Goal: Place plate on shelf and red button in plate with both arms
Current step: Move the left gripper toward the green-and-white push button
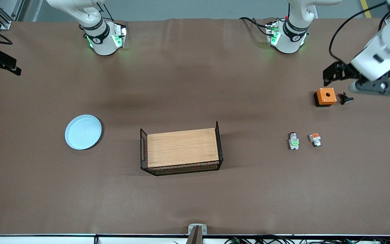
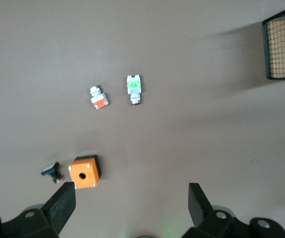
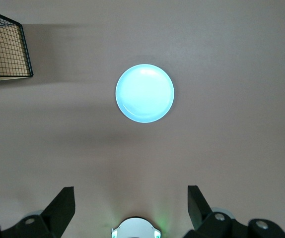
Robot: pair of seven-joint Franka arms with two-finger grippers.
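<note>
You are at the very start: nothing is lifted, and both arms hang above the tabletop (image 1: 195, 84) with empty tools.

The plate (image 1: 83, 131) lies flat toward the right arm's end of the tabletop, well apart from the wooden tray (image 1: 181, 147) with its black wire ends that sits in the middle. The right tool (image 3: 131, 198) hovers high with the plate ahead of it, its fingers (image 3: 63, 206) spread wide and nothing between them.

The red button (image 1: 294, 141) lies on its side toward the left arm's end, just beside a similar small part with an orange-red top (image 1: 315, 139). Farther from the front camera sit an orange switch box (image 1: 325, 97) and, just beside it, a black button (image 1: 345, 99). The left tool (image 2: 132, 198) hovers over the tabletop close to the orange box, its fingers also wide apart and empty.

Next, I judge, you bring each arm down on its own piece. The plate is shallow, so the right tool likely has to catch its raised rim. The left tool must line up on the green-patched part only, and its neighbour lies close enough to be nudged or taken by mistake.
</note>
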